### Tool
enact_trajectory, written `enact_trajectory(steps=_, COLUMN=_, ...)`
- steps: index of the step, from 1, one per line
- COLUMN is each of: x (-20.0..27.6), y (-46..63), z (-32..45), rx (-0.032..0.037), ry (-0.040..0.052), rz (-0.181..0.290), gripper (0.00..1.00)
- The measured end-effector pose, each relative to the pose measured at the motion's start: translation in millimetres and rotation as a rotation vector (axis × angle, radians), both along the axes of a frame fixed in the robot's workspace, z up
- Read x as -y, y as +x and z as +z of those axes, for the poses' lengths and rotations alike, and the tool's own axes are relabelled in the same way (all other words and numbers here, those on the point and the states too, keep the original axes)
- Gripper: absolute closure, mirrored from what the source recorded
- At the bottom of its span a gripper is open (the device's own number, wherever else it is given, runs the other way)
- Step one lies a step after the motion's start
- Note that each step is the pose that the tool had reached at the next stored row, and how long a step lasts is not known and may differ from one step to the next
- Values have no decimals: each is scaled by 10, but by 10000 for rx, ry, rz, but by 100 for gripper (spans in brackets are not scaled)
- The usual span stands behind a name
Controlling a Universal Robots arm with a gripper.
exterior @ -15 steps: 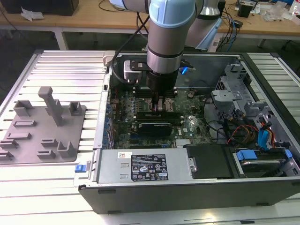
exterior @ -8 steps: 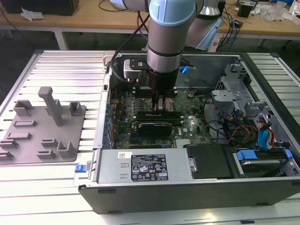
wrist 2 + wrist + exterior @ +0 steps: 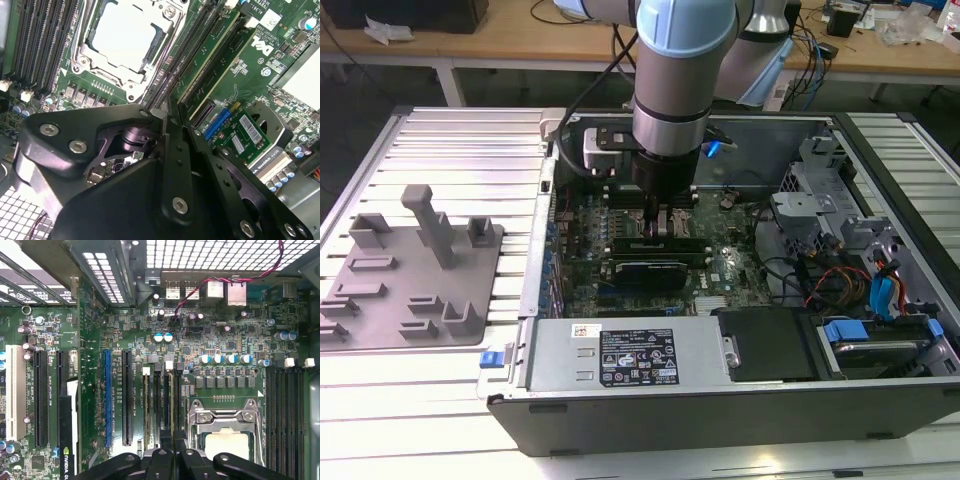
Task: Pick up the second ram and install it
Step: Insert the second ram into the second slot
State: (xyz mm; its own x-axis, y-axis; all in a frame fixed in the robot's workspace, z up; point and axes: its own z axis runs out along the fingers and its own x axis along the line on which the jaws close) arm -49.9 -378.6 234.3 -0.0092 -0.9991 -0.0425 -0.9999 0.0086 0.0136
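- Jaws stand closed together, fingers pressed side by side; we see nothing clamped between them in both wrist views.
- We find the gripper (image 3: 661, 222) lowered inside the open case (image 3: 720, 400), directly over the motherboard (image 3: 720, 265), beside the socket (image 3: 227, 432).
- In the first wrist view the gripper (image 3: 172, 452) sits over the memory slots (image 3: 161, 405) next to the socket, fingertips at the slot line.
- We note the ram (image 3: 176, 400) standing on edge in a slot just beside the socket, directly under the fingertips; whether fully seated, we cannot tell.
- In the second wrist view the gripper (image 3: 167, 122) meets the slot rows at their near end, with the ram (image 3: 212, 55) running away from it between socket (image 3: 122, 37) and a board sticker.
- A graphics card (image 3: 642, 272) lies near the gripper in the exterior view.
- On the exterior view's left, the grey tray (image 3: 410, 285) rests on the slatted table (image 3: 450, 150), well apart from the case.
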Motion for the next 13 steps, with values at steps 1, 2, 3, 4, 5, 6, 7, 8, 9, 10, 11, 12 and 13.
enact_trajectory(steps=1, x=0, y=0, z=0, rx=0, ry=-1, rz=1, gripper=90)
enact_trajectory(steps=2, x=0, y=0, z=0, rx=0, ry=0, rz=5, gripper=90)
enact_trajectory(steps=3, x=0, y=-1, z=1, rx=-1, ry=-3, rz=96, gripper=90)
enact_trajectory(steps=4, x=1, y=-1, z=0, rx=-1, ry=-3, rz=196, gripper=90)
enact_trajectory(steps=5, x=0, y=0, z=0, rx=-1, ry=-1, rz=204, gripper=90)
enact_trajectory(steps=6, x=0, y=0, z=-3, rx=-1, ry=1, rz=206, gripper=90)
enact_trajectory(steps=7, x=0, y=0, z=-12, rx=4, ry=8, rz=206, gripper=90)
enact_trajectory(steps=8, x=0, y=0, z=-11, rx=4, ry=10, rz=206, gripper=90)
enact_trajectory(steps=9, x=0, y=0, z=-12, rx=3, ry=15, rz=205, gripper=90)
enact_trajectory(steps=10, x=0, y=0, z=-14, rx=3, ry=17, rz=205, gripper=90)
enact_trajectory(steps=11, x=1, y=-1, z=-23, rx=2, ry=15, rz=208, gripper=90)
enact_trajectory(steps=12, x=0, y=-2, z=-24, rx=3, ry=16, rz=206, gripper=90)
enact_trajectory(steps=13, x=0, y=-2, z=-25, rx=3, ry=17, rz=206, gripper=90)
